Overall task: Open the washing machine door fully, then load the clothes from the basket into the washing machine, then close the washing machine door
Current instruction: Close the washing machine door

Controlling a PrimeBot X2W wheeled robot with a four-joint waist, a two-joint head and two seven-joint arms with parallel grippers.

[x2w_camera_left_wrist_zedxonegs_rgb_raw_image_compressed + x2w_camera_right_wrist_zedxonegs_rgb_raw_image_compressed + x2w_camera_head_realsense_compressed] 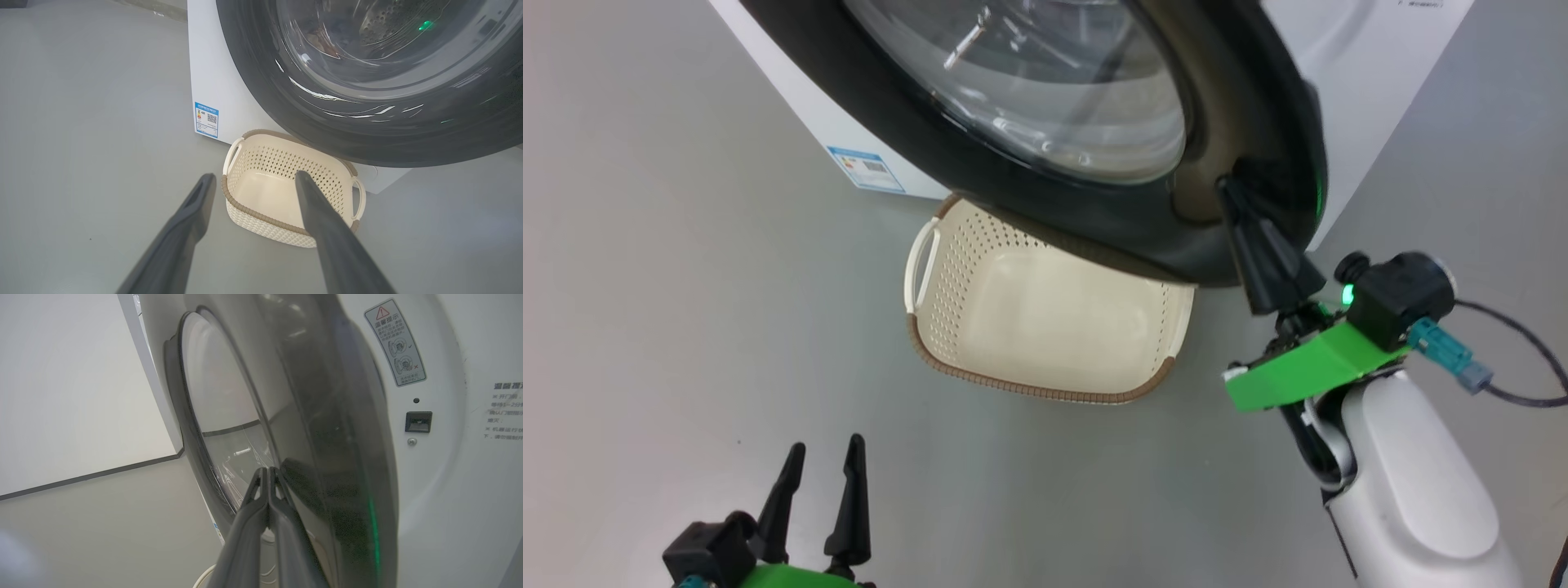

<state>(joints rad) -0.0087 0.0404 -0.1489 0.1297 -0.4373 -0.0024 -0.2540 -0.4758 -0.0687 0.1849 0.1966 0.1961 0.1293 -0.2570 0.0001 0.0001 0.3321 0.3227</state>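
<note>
Right now the right gripper point(1227, 189) is pinched fully shut and holds nothing. Its paired fingertips appear to rest against the glossy black rim of the washing machine door point(1054, 208), out at the rim's free edge. Just past the fingertips, a narrow gap separates the rim from the white front of the washing machine point(449, 477), so the door stands ajar. A small dark latch socket point(418, 421) sits on that front, to the far side of the rim.

The door looks heavy and rigid, and likely swings as one piece. Its polished rim is probably slippery under closed fingertips, so a push could skid. The bulging glass bowl point(1054, 82), inward from the gripper, is best left alone. The rim near the free edge seems the sounder place to press.

Below and inward from the right gripper, partly under the door, sits the basket point(1029, 390). It is empty, with only bare perforated plastic showing. It looks light and stiff and would probably slide on the smooth grey floor point(645, 327).

Through the glass, perforated steel shows dimly. Something coloured lies inside, but I cannot tell whether it is the clothes.

The left gripper point(825, 445) hangs low with its fingers spread wide and empty, pointing toward the basket from its near side.
</note>
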